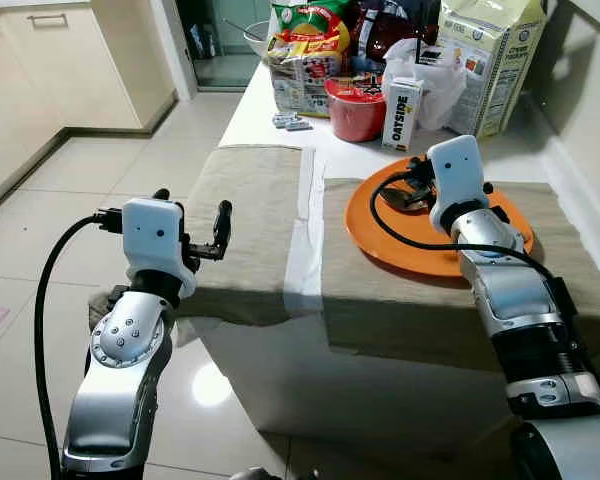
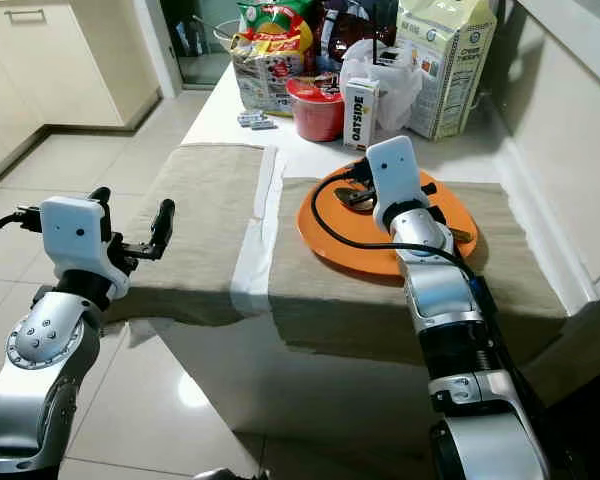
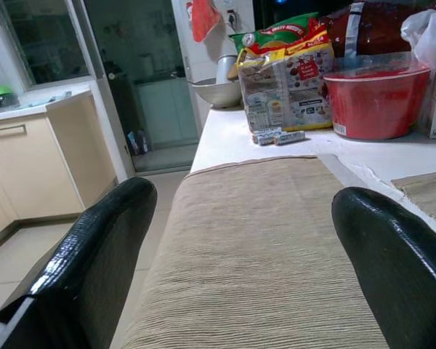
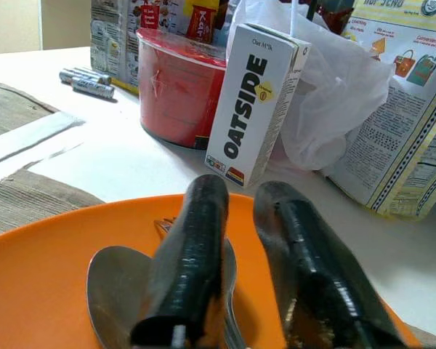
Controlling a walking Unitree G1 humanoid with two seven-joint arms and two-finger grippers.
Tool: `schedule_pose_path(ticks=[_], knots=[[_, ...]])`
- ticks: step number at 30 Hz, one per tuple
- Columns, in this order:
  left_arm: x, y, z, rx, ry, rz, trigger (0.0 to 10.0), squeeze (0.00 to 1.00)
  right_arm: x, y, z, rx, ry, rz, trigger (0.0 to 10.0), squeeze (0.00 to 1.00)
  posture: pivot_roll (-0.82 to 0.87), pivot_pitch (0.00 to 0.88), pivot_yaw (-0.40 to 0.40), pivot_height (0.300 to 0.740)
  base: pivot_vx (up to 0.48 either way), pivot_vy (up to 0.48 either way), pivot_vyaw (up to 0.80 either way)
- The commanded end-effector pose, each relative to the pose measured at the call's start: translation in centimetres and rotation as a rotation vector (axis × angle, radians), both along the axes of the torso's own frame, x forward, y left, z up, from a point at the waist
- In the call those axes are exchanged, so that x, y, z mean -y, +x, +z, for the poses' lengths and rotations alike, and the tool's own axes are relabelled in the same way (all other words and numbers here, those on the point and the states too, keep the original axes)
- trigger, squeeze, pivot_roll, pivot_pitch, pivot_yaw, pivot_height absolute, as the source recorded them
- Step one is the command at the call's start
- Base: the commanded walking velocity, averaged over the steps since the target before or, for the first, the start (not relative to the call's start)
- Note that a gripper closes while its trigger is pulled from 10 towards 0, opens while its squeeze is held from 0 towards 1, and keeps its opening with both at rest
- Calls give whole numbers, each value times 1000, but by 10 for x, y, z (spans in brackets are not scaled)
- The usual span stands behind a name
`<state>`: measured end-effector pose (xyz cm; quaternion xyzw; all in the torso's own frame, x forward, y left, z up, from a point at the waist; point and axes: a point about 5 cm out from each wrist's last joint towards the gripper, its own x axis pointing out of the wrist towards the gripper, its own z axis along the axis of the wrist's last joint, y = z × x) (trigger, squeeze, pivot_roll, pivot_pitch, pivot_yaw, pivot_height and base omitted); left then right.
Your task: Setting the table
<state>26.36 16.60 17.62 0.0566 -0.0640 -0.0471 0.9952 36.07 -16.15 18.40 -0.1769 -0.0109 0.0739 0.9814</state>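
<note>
A white kitchen counter [image 1: 270, 110] carries two beige placemats side by side, with groceries crowded at its far end. The right gripper [image 4: 236, 291] sits low over the orange plate [image 1: 380, 245] on the right placemat [image 1: 400, 300], its two black fingers [image 4: 185, 276] drawn close together with a narrow gap between them. Directly beneath them lies a metal spoon [image 4: 116, 291] with fork tines beside it; whether the fingers actually pinch the cutlery cannot be told. The left gripper [image 1: 190, 225] hovers at the near left edge of the counter, fingers [image 3: 87, 269] spread wide apart and holding nothing, pointing along the bare left placemat [image 1: 245, 215]. Beyond the plate stand an Oatside carton [image 1: 401, 113], a red bowl [image 1: 357, 110], a white plastic bag [image 4: 334, 94] and a large printed sack [image 1: 490, 60]. A snack packet [image 3: 283, 73] and some batteries [image 3: 276, 136] rest behind the left mat
</note>
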Motion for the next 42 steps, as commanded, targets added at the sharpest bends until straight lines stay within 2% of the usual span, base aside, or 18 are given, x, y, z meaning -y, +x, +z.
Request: schedule_pose_path(ticks=[1,19,22,24,25,26,31,37,39,40,41,42], knots=[[-2,2,0,0,11,8,10000,0,-3,-1,8,24,-14,26,10000,1000,-92,0,90,740,0,0,0],[2,4,-2,-4,-2,5,10000,0,5,-1,14,27,-28,23,10000,1000,-99,0,85,740,0,0,0],[2,4,-2,-4,-3,5,10000,0,7,0,14,22,-46,25,10000,1000,-100,0,84,740,0,0,0],[2,4,-2,-4,-4,6,10000,0,7,1,12,0,-142,52,10000,1000,-101,0,84,740,0,0,0],[2,4,-2,-4,-4,6,10000,0,7,1,12,0,-142,52,10000,1000,-101,0,84,740,0,0,0],[2,4,-2,-3,-5,6,10000,0,7,2,11,-14,-208,82,10000,0,-104,0,85,740,0,0,0],[4,4,-3,-5,-8,4,10000,0,8,3,14,-14,-300,138,10000,0,-103,0,81,740,0,0,0],[4,4,-3,-5,-10,7,10000,0,10,3,15,-23,-339,172,10000,0,-102,0,80,740,0,0,0],[4,4,-3,-5,-11,7,10000,0,12,4,15,-37,-329,173,10000,0,-102,0,80,740,0,0,0],[4,4,-3,-5,-11,7,10000,0,14,4,13,-69,-281,170,10000,0,-102,0,80,740,0,0,0],[4,4,-3,-5,-11,7,10000,0,14,4,13,-69,-281,170,10000,0,-102,0,80,740,0,0,0],[4,4,-3,-6,-11,8,10000,0,16,5,12,-96,-221,158,10000,0,-104,0,80,740,0,0,0]])
